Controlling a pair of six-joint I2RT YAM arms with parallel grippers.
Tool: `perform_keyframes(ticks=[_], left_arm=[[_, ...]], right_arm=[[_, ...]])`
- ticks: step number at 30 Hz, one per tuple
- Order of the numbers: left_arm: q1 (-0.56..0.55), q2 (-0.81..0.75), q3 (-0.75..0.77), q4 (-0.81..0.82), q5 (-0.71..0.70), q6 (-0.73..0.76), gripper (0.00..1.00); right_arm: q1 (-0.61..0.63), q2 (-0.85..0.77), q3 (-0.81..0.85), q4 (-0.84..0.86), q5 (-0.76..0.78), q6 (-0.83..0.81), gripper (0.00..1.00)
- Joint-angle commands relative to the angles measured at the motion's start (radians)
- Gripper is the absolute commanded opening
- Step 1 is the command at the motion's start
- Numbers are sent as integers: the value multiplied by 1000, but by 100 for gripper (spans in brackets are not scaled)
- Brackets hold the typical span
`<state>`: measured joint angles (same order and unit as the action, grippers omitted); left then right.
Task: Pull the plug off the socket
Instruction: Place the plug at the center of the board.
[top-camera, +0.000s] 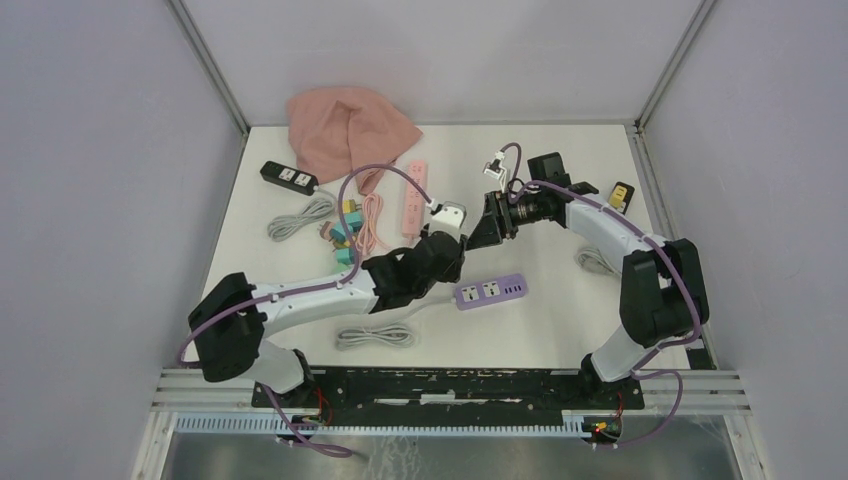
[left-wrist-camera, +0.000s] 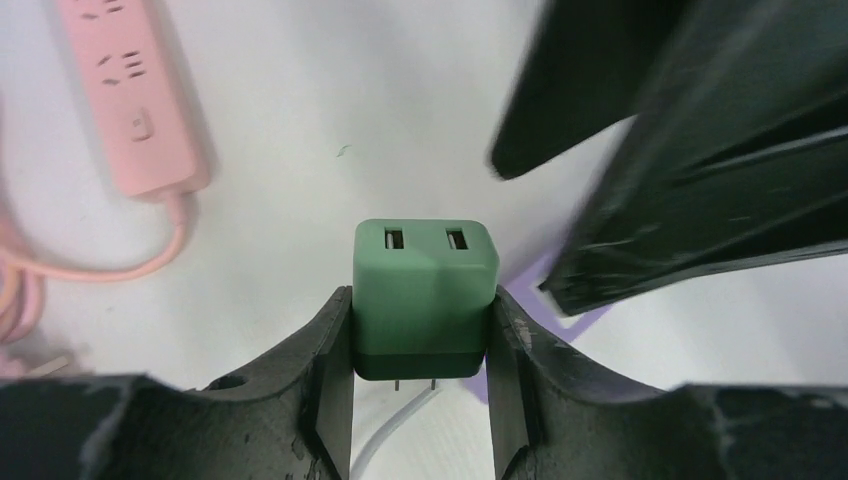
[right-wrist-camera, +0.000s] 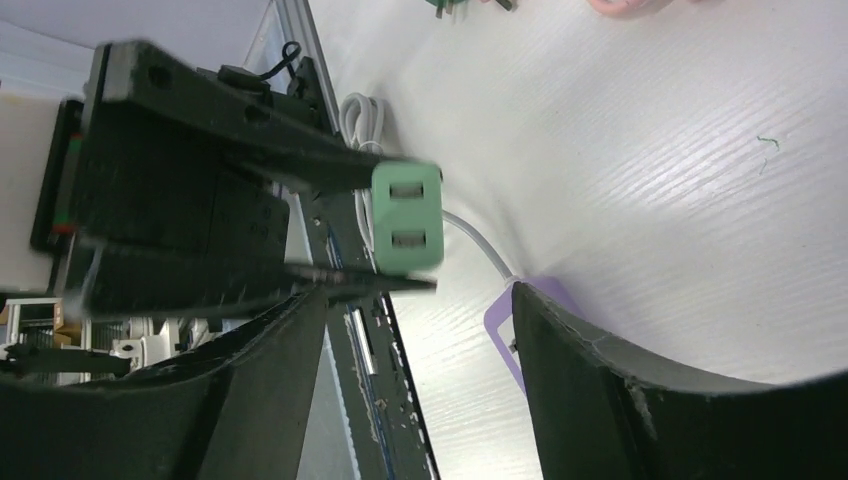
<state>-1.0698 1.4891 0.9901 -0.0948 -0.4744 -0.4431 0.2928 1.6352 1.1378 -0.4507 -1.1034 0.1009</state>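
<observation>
Where the plug (left-wrist-camera: 425, 290) was: clamped in left gripper (left-wrist-camera: 420, 330), prongs bare, clear above purple power strip (top-camera: 490, 290).
Right gripper (right-wrist-camera: 415, 300): jaws stood wide, empty, beside plug.
Handling: judged light, rigid, smooth; flat sides gave best hold.

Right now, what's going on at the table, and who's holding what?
The left gripper is clamped on the green plug and holds it in the air. The plug's prongs are bare, so it is out of the socket. The purple power strip lies on the table below, with nothing plugged into it that I can see. The right gripper faces the plug at close range, jaws open and holding nothing.
</observation>
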Motion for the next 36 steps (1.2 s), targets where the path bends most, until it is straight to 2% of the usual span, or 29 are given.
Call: perform_keyframes(ticks=[1,4,8,10,14,19,24,32,36], left_arm=[[46,-99,-102,66,-119,3,3],[116,-151,-190,66,-161,-59,3],[345,-242,-327,115,-22,-166,3],[436,-295,-394,157,-2,-217,3],[562,-377,-463,177,-43,-290,3],[704,-421,-493,113,-70,-385,5],[773,-401,-493,42,-96,-493,7],[833,-250,-410,-87,-82,-592,8],[841,-191,-375,-135,-76,-610,15]], right_arm=[[-4,-50,37,-39,6,-70,75],[-9,-57,37,-40,9,-76,75],[-16,-53,37,-40,10,-77,75],[-18,-51,37,-40,12,-76,75],[-18,-47,35,-40,12,-78,75],[-20,-45,36,-40,10,-80,75],[-20,-44,34,-42,10,-79,75],[-20,-45,37,-46,10,-85,75],[-21,-47,38,-49,11,-90,75]])
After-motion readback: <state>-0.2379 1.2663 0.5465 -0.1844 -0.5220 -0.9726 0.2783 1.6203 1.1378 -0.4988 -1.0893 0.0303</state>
